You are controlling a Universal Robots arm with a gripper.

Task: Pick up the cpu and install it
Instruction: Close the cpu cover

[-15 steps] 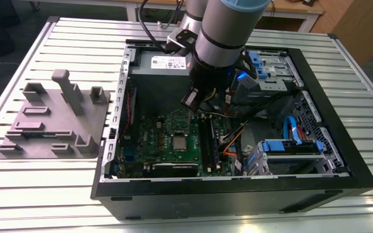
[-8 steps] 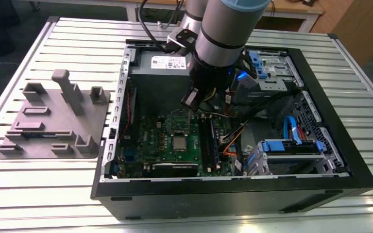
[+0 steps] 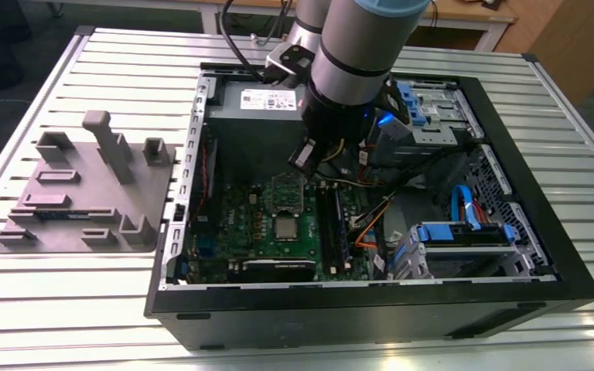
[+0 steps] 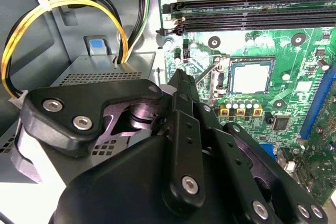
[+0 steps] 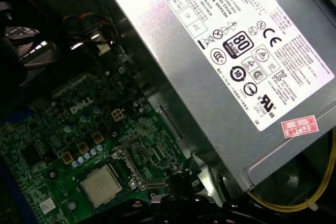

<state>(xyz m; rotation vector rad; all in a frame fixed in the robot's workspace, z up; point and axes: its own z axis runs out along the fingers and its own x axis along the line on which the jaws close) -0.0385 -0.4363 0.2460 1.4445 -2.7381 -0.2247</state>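
I am looking down into an open desktop computer case (image 3: pixel 544 255) lying on a slatted metal table (image 3: pixel 49 309). My arm (image 3: pixel 354 54) reaches into the case from above, hanging over the green motherboard (image 3: pixel 240 232).

The cpu (image 3: pixel 288 227) sits flat in its socket near the middle of the motherboard, its silver-grey top facing up. In the second wrist view the cpu (image 4: pixel 251 76) lies inside the socket frame, with the thin metal lever (image 4: pixel 207 72) raised at an angle just beside it. In the first wrist view the cpu (image 5: pixel 101 183) rests in the same seat, next to the open socket bracket (image 5: pixel 134 163).

The gripper (image 3: pixel 309 158) is above the board and apart from the chip, holding nothing that I can see. Its jaws are together; in the second wrist view the gripper's black linkage (image 4: pixel 184 145) comes down to a single narrow point.

The grey power supply (image 5: pixel 226 51) with its white label stands just beside the arm. Yellow and black cables (image 4: pixel 68 9) loop near it. To the exterior view's left, right beside the case, a grey moulded tray (image 3: pixel 86 193) rests on the table.
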